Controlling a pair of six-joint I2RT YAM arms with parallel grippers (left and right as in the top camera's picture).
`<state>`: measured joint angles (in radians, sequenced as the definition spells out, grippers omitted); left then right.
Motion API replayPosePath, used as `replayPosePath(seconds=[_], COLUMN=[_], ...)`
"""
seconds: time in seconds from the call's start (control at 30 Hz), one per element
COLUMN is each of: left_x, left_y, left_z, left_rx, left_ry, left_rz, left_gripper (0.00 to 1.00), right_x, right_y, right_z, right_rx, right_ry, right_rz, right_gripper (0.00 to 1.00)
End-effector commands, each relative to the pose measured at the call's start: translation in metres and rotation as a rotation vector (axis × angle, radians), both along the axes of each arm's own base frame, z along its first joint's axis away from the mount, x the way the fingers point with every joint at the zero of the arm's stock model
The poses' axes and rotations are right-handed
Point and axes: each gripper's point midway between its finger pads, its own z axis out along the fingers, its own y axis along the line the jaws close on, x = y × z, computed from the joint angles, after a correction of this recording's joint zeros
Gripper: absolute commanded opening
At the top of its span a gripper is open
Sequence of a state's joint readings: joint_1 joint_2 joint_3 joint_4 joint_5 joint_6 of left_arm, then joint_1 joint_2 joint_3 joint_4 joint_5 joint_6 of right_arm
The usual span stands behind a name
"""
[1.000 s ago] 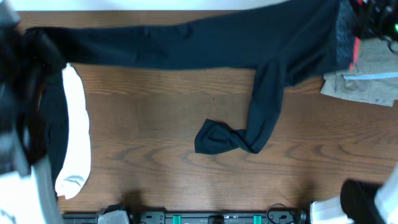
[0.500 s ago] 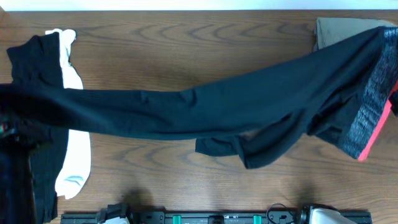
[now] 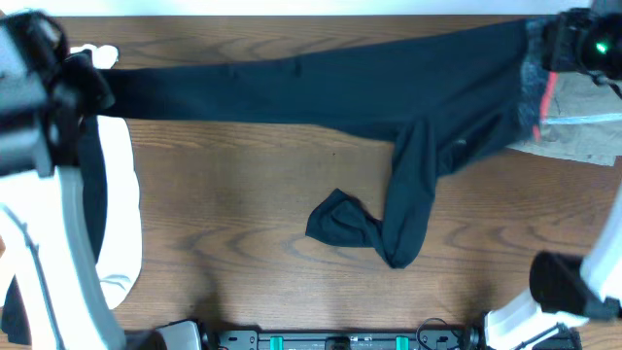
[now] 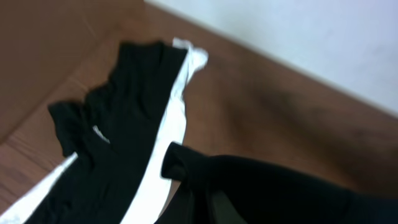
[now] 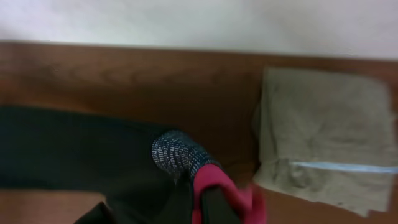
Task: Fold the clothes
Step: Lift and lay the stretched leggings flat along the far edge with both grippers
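A: Overhead first, please.
B: Black pants (image 3: 292, 83) pulled taut along the far edge of the table (image 3: 233, 194), almost corner to corner. Left gripper (image 3: 92, 82) pinched shut on a leg end at the far left corner; right gripper (image 3: 556, 49) clamped shut on the waistband (image 3: 533, 83) at the far right corner. Half a second ago slung slantwise over the middle of the table, waistband low by the right edge; now swung back and stretched, as a second ago. Reads as a shake-out to flatten the cloth before any fold. Not yet flat: second leg (image 3: 408, 185) drooping toward the table's middle, its end crumpled on the wood.
A: And from the left wrist?
B: Blurred. Dark hem bunched at bottom centre, drawn into the grip; fingers lost against black cloth, cut off by the frame. Beyond, black and white garments (image 4: 124, 118) heaped together by the left edge. Touching the pants or not: cannot tell.
A: Right wrist?
B: Also soft. Grey waistband with its coral-red edge gathered into closed fingers at bottom centre, tips in frame. Taupe garment (image 5: 323, 130) just beside, near the far right corner, lying flat. Small logo nowhere findable. Folding proper not begun, by this reading; second leg needing straightening first.
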<state>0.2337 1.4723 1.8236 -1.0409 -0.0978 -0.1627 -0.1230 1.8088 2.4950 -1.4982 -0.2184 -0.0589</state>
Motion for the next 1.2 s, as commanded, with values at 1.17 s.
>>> replayPosePath(seconds=[1.17], left_x=[0.193], left_y=[0.009], left_z=[-0.282], left_rx=[-0.095], left_ry=[0.190], left_rz=[0.024], left_gripper=[0.06], right_x=[0.269], right_y=[0.019], right_z=[-0.320], right_rx=[0.141], right_ry=[0.022], right_rz=[0.052], right_gripper=[0.22])
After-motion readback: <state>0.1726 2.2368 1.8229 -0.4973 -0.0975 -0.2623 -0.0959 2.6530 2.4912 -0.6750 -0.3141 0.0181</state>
